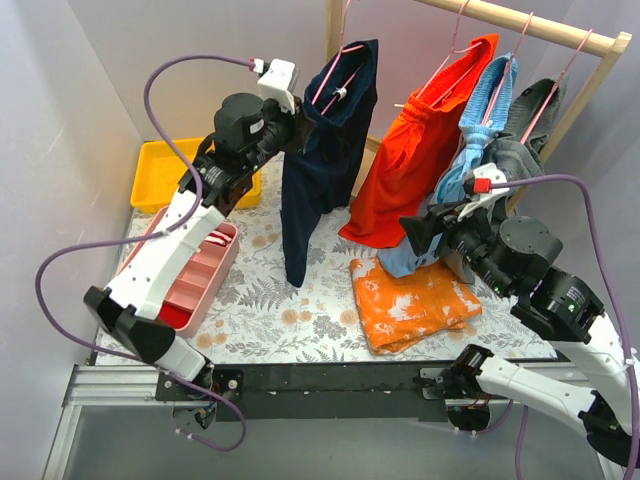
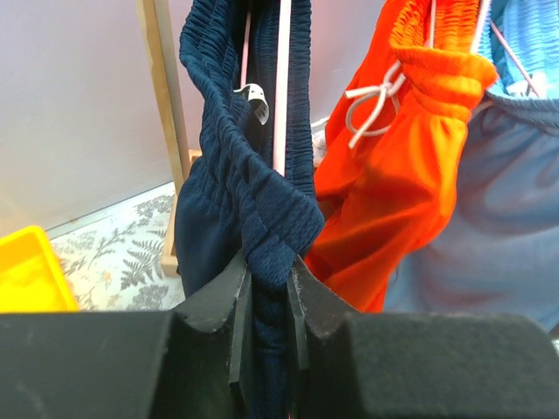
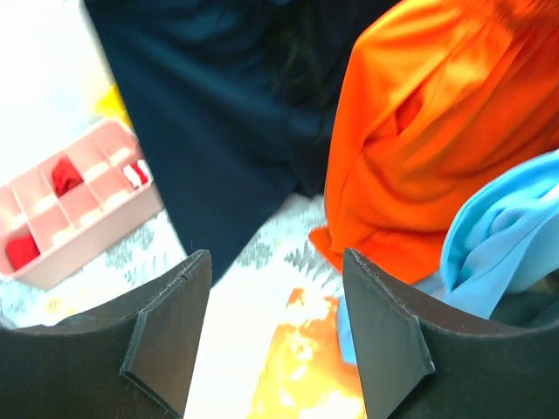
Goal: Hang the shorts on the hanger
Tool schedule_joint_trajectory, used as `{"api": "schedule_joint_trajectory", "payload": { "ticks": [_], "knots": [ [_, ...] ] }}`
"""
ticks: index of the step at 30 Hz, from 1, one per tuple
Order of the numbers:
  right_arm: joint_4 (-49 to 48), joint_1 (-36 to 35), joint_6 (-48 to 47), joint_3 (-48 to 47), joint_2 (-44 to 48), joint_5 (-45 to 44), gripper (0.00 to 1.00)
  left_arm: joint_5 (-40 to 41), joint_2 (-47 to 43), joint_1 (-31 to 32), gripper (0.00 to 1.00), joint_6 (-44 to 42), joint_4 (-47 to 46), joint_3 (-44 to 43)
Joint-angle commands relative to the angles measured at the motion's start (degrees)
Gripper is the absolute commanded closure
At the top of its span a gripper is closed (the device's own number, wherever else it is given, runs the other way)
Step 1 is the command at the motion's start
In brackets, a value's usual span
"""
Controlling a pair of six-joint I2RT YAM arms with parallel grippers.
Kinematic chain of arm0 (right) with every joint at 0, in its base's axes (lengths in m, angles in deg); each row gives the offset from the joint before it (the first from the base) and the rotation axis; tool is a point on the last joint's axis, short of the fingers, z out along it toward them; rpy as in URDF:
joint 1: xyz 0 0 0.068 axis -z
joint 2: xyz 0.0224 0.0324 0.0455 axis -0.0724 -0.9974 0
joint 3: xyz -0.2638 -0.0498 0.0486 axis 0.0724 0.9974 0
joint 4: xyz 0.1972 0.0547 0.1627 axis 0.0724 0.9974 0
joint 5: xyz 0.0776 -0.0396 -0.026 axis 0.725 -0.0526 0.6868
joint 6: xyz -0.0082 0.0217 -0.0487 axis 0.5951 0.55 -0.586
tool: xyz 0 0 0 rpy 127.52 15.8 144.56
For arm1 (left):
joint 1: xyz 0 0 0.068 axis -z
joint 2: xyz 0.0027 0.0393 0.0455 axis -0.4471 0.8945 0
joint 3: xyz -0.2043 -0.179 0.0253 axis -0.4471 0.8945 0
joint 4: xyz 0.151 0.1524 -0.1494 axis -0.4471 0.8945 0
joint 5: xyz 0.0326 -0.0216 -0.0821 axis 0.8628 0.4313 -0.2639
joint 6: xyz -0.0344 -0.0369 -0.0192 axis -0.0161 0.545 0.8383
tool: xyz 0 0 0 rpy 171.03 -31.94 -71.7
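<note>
The navy shorts (image 1: 325, 160) hang from a thin pink hanger (image 1: 340, 75) at the left end of the wooden rail, one leg reaching down to the table. My left gripper (image 1: 298, 125) is shut on the gathered waistband of the shorts (image 2: 262, 218), with the pink hanger wire (image 2: 281, 87) running straight up above the jaws. My right gripper (image 1: 415, 232) is open and empty, held high in front of the hanging clothes. In the right wrist view its fingers (image 3: 175, 332) frame the lower part of the shorts (image 3: 210, 131) and the table.
A red-orange garment (image 1: 420, 150), a light blue one (image 1: 480, 130) and a grey one (image 1: 530, 120) hang on pink hangers along the rail (image 1: 540, 22). An orange patterned cloth (image 1: 415, 300) lies on the table. A pink divided tray (image 1: 195, 275) and a yellow bin (image 1: 165, 172) sit at the left.
</note>
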Motion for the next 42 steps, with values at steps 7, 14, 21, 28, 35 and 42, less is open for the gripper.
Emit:
{"api": "schedule_joint_trajectory", "payload": {
  "ticks": [7,14,21,28,35,42],
  "knots": [
    [-1.6,0.0,2.3,9.7,3.9,5.4,0.31,-11.7,9.5,-4.7,1.0,1.1,-12.7,-14.8],
    [-1.8,0.0,2.5,12.0,3.7,6.3,0.31,-14.5,19.3,-4.8,1.0,0.5,-11.5,-26.4],
    [-1.9,0.0,2.6,12.5,3.5,6.5,0.31,-17.4,24.9,-4.8,1.0,2.5,-13.0,-30.7],
    [-2.4,0.0,3.3,13.4,3.1,7.0,0.31,-19.8,28.3,-4.8,1.0,4.3,-13.0,-31.7],
    [-2.6,0.0,3.6,13.3,2.9,7.0,0.31,-20.0,28.6,-4.8,0.89,5.2,-12.9,-31.1],
    [-3.5,0.0,3.9,13.0,2.6,7.1,0.31,-16.5,22.0,-4.8,0.21,6.8,-12.9,-25.9]
  ]
}}
